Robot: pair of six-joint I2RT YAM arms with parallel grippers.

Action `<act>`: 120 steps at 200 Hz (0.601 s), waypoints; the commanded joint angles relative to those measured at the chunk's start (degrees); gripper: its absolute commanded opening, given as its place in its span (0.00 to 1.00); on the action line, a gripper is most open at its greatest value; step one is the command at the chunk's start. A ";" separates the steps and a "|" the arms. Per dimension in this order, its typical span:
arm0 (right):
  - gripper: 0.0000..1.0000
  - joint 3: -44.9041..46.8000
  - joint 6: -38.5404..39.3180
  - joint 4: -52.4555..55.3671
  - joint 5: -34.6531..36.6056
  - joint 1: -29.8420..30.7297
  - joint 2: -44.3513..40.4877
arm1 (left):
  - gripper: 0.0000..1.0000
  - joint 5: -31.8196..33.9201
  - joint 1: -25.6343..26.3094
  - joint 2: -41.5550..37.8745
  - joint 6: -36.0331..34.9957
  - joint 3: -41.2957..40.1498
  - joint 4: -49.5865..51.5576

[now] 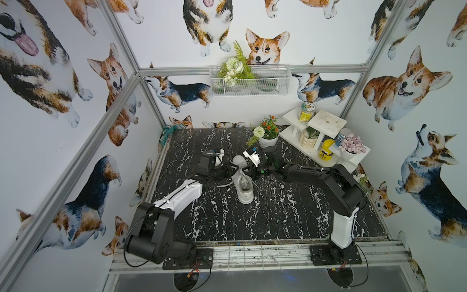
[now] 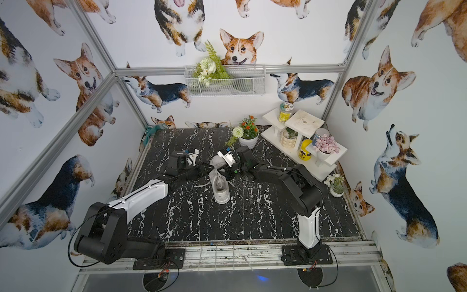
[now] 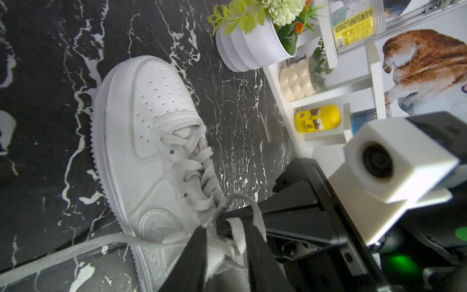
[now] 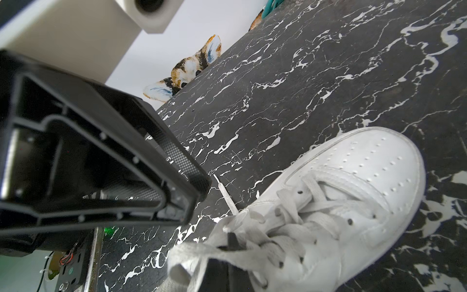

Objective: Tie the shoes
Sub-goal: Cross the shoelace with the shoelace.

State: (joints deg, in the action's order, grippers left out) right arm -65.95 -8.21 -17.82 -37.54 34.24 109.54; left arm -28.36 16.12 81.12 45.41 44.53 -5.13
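- You are looking at the left gripper (image 3: 227,240), which is hanging over the collar of the sneaker (image 1: 246,194). Its fingers are standing apart, and one strand of the laces (image 3: 199,172) is running through the gap between them. You cannot tell whether either pad is touching that strand.
- The right gripper (image 4: 231,244) is reaching in from the opposite side, and its tips are sitting just beside the left fingers. Its fingers are pressing together, and lace is wrapping over their tips at the top eyelets. You cannot tell whether a strand is being pinched between them.
- Directly under both pairs of fingers, the sneaker is sitting sole-down on the black marble table (image 1: 252,222). Its heel is lying on the near side of the fingers and its toe is pointing away beyond them.
- Just outside the left fingers, a free lace end (image 3: 75,255) is trailing flat across the table, away from the sneaker.
- Past the toe and well apart from the fingers, a white plant pot (image 3: 252,53) is standing on the table.
- Farther out, beyond the right fingers, a white shelf (image 1: 326,121) is carrying jars and a yellow bottle (image 3: 318,121).
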 commanded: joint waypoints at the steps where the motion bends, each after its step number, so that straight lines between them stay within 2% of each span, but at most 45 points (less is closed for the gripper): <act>1: 0.00 0.12 0.81 -0.85 -0.56 0.17 -0.31 | 0.32 -0.61 -0.21 -0.10 1.20 -0.72 -3.35; 61: 0.00 -0.23 0.89 -0.70 -0.43 0.23 -0.29 | 0.28 -8.18 0.97 4.32 1.69 -0.88 -7.49; 120: 0.00 -0.58 0.93 -0.23 -0.34 0.31 0.02 | 0.29 -8.22 1.46 3.55 3.55 -1.51 -10.26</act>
State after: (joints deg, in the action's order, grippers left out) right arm -66.08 -8.21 -17.45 -36.84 34.20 109.51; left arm -35.09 17.34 85.54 48.36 43.07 -12.69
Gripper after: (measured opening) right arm 0.058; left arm 0.286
